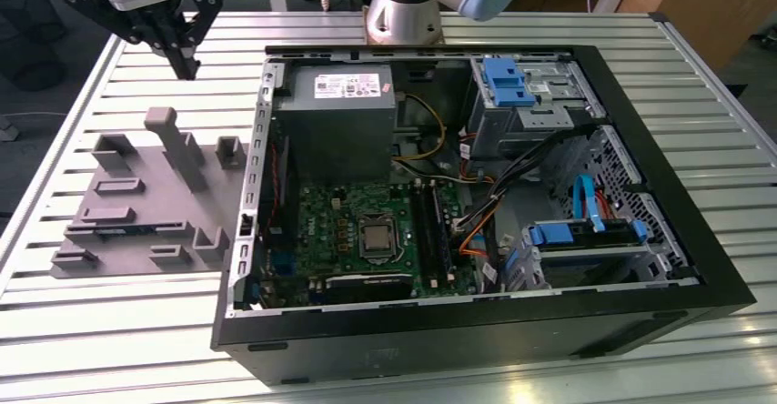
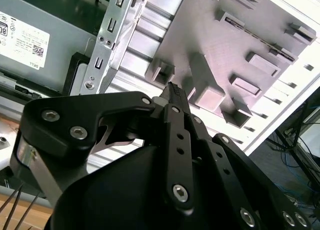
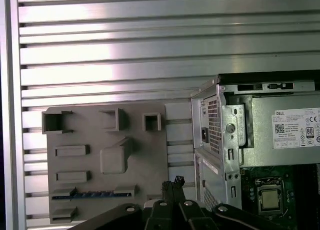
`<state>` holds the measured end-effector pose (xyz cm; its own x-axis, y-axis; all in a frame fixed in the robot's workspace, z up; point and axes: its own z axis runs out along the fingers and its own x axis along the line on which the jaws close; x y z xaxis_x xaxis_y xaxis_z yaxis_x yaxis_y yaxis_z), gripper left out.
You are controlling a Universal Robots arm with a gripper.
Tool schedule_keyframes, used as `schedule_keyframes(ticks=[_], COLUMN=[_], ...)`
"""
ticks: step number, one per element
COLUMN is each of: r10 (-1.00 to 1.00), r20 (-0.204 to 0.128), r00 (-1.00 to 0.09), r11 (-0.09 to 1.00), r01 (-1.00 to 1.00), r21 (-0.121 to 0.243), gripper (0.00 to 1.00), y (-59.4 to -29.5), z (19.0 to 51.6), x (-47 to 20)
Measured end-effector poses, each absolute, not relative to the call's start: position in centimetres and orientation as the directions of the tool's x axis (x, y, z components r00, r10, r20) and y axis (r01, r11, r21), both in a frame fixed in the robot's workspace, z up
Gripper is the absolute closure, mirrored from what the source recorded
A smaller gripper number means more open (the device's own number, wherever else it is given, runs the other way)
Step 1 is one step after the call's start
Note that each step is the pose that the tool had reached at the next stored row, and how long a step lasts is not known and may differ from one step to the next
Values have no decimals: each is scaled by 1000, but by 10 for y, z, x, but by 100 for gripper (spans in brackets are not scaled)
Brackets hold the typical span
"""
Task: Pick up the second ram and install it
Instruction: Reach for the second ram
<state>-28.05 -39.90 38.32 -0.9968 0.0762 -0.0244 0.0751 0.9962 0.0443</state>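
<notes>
The second ram (image 3: 95, 194) is a thin blue-green stick standing on edge in a slot of the grey holder plate (image 3: 107, 155); in the exterior view it shows as a bluish strip (image 1: 124, 229) near the plate's front. My gripper (image 1: 185, 58) hangs high above the table behind the plate (image 1: 146, 195), well apart from the ram. Its black fingers (image 2: 172, 92) are pressed together with nothing between them, and their tips (image 3: 175, 182) point down near the plate's edge. The green motherboard (image 1: 364, 231) with its long black slots (image 1: 432, 231) lies inside the open computer case (image 1: 486, 204).
The case stands to the exterior view's right of the plate, its metal wall (image 3: 215, 135) close to the plate's edge. A grey power supply (image 1: 334, 113), blue drive brackets (image 1: 504, 81) and cables (image 1: 486, 222) fill the case. The plate carries upright grey posts (image 1: 176, 145). The slatted table (image 3: 125, 39) spreads around.
</notes>
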Motion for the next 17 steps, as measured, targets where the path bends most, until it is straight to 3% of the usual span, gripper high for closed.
schedule_keyframes(ticks=[17], r10=[76], r20=[-24], r00=[-997], r11=[996], r01=[75], r21=[44], gripper=[89], y=[-399], z=[382], x=[-294])
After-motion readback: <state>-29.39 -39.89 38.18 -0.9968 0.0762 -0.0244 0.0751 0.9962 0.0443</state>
